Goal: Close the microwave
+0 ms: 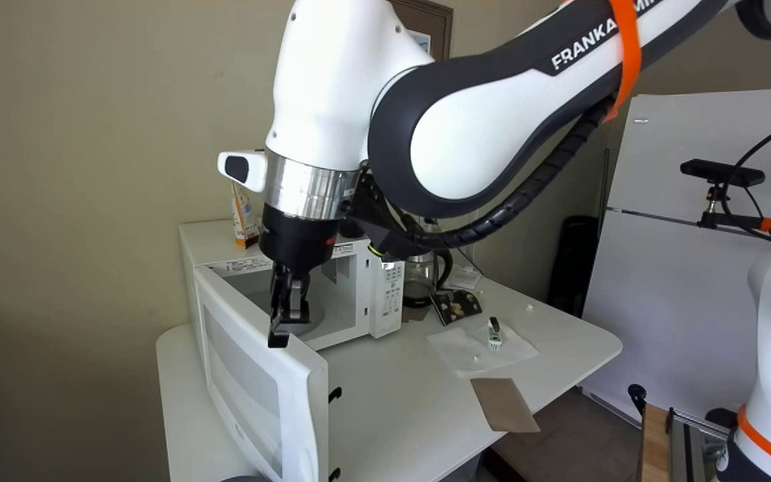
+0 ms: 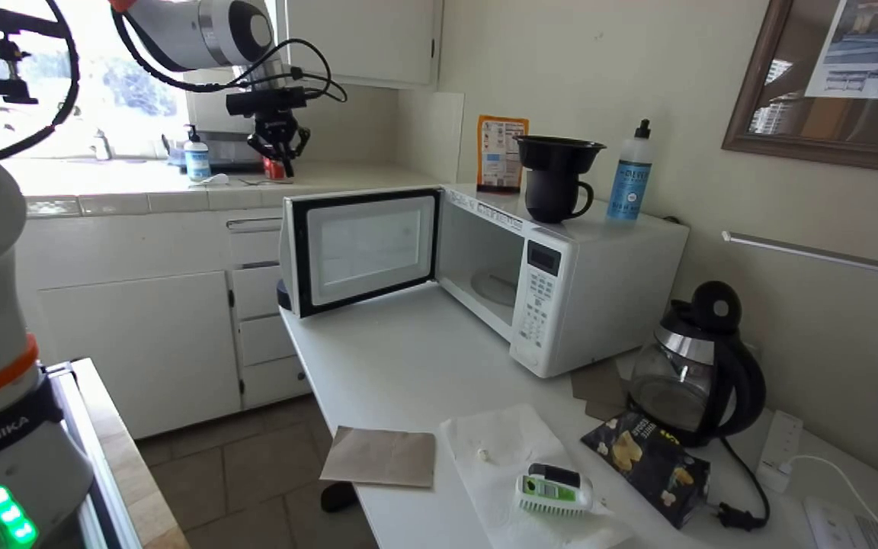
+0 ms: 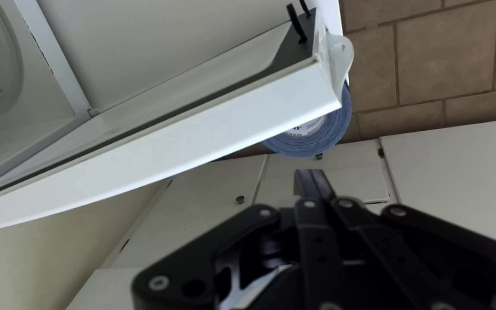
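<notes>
The white microwave (image 2: 622, 282) stands on the white table with its door (image 2: 370, 248) swung wide open. Its light interior and turntable show in both exterior views. The door also shows in an exterior view (image 1: 245, 381), and its top edge crosses the wrist view (image 3: 166, 150). My gripper (image 3: 314, 183) is shut, with its fingertips together and nothing between them. It points down on the outer side of the door, apart from it in the wrist view. In an exterior view the gripper (image 2: 286, 164) appears above and behind the door's free end. The gripper also shows in an exterior view (image 1: 280, 335).
A blue tape roll (image 3: 308, 137) lies by the door's free end. A black mug (image 2: 553, 194) with a bowl, a soap bottle (image 2: 629, 179) and an orange packet (image 2: 500, 152) stand on the microwave. A coffee pot (image 2: 675, 374), brush (image 2: 553, 488) and cardboard (image 2: 378, 457) are on the table.
</notes>
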Controlling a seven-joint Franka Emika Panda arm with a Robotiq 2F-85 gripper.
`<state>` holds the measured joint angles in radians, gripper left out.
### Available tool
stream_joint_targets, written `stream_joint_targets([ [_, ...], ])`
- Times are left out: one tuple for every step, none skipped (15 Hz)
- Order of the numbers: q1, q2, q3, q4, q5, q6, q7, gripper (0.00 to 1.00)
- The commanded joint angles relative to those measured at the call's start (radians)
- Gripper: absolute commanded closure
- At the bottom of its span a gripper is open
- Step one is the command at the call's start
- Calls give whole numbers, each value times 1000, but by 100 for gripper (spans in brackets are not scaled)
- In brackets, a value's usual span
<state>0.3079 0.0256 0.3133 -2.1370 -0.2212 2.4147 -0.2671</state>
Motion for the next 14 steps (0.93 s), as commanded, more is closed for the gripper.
stream_joint_targets([
  [2, 67, 1, 25, -11, 43, -58, 100],
  [1, 78, 1, 26, -13, 45, -74, 100],
  [2, 89, -4, 25, -47, 33, -62, 100],
  [4, 95, -12, 27, -91, 7, -37, 100],
  [2, 102, -15, 29, -98, -9, -37, 100],
  [1, 109, -19, 32, -106, -25, -37, 100],
  [-1, 114, -22, 33, -108, -44, -39, 100],
  [-2, 120, -26, 34, -115, -56, -37, 100],
  [-3, 121, -30, 33, -122, -70, -31, 100],
  [-4, 120, -36, 32, -133, -83, -23, 100],
  [-4, 118, -45, 32, -158, -99, -3, 100],
  [-6, 114, -51, 30, -169, -109, 11, 100],
  [-7, 109, -64, 26, -208, -119, 51, 100],
  [-11, 103, -75, 20, -234, -124, 83, 100],
])
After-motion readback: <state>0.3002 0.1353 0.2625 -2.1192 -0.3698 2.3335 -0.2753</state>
